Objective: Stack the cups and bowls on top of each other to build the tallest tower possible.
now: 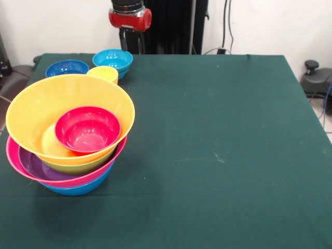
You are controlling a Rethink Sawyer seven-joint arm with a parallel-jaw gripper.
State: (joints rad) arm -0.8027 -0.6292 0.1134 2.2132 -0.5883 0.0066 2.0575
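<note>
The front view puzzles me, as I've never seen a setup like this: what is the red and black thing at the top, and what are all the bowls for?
There is only one picture, taken by a camera across the table, facing the robot. The red and black part at the top is the end of a robot arm; the dark prongs below it are its gripper, the hand it picks things up with. It holds nothing, and it is open.

On the green table sits a tower of nested plastic bowls: blue at the bottom, then pink, purple and green, a big yellow bowl tilted on top, and a small red bowl inside that. Behind it stand a dark blue bowl, a light blue bowl and a yellow cup, not yet stacked. The robot's job is to pile them as high as possible.
</note>
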